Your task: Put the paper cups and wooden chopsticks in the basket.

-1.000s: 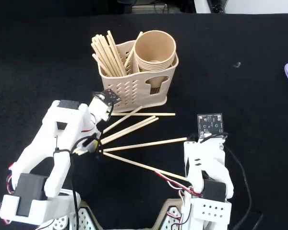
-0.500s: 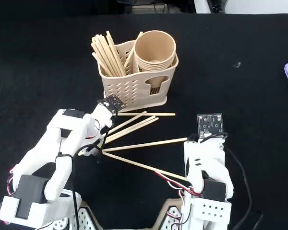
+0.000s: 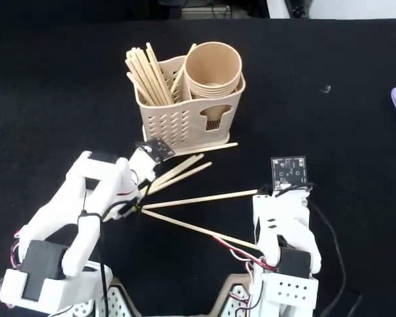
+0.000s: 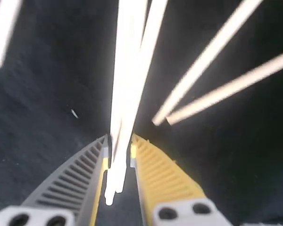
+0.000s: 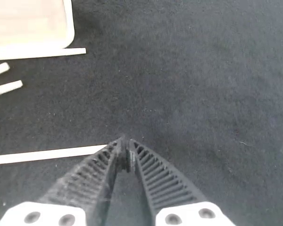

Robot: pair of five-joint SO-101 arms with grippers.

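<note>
Your left gripper is clamped on the near ends of three wooden chopsticks, which run straight ahead from its jaws. Two more loose chopsticks lie on the table just beside it. The basket stands ahead of it, with paper cups stacked inside. Your right gripper is closed on nothing, with one chopstick ending just beside its tip.

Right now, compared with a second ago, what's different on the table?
The left gripper has closed on the three chopsticks, which shifted slightly with it. The single chopstick in front of the basket was nudged: it lay level and is now angled, one end against the basket's base. The right gripper, the paper cups and the two long chopsticks nearer the arms stayed put.
</note>
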